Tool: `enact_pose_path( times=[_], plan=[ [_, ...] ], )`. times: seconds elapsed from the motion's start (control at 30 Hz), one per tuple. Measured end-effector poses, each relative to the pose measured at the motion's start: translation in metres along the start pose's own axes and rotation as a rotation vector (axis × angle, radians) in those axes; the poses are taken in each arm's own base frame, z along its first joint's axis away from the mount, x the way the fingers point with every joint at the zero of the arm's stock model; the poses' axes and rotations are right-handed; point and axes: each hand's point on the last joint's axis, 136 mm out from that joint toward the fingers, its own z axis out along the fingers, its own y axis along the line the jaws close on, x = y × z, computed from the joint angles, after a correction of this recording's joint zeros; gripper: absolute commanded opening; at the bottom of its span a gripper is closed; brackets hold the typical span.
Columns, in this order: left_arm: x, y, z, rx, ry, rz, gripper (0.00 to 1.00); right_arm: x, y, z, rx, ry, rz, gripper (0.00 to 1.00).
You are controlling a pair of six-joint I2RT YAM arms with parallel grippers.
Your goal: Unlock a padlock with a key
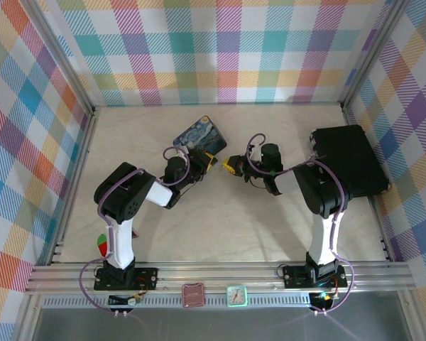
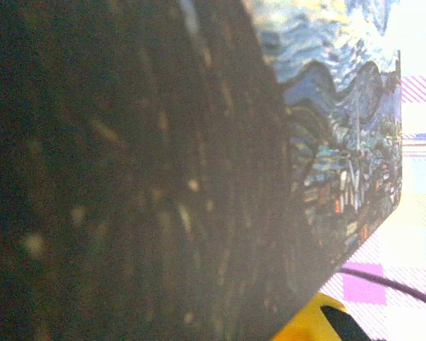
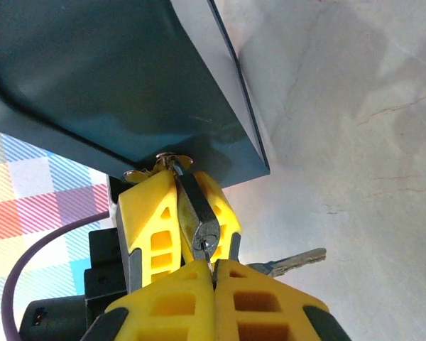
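Right wrist view, blue tin (image 3: pixel 113 78) close behind padlock (image 3: pixel 194 209), key (image 3: pixel 296 260) just beside

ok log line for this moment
left hand shut on padlock | right hand shut on key at padlock's keyhole | both beside blue tin

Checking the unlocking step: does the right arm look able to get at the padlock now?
Probably yes: the left gripper clamps the padlock, its keyhole end facing the right gripper close by, with nothing between them.
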Motion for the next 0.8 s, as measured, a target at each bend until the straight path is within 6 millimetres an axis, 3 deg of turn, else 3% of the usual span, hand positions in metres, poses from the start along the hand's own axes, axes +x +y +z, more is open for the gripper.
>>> enact_pose_path(
  times=[0.4, 0.8],
  plan=[
    [-0.003, -0.007, -0.010, -0.096, -0.120, -0.052, 0.00, 0.002, 0.006, 0.004, -0.040, -0.108, -0.065, 0.00],
    [-0.013, 0.002, -0.012, -0.136, -0.196, -0.049, 0.00, 0.008, 0.008, 0.014, -0.033, -0.161, -0.070, 0.00]
  ],
)
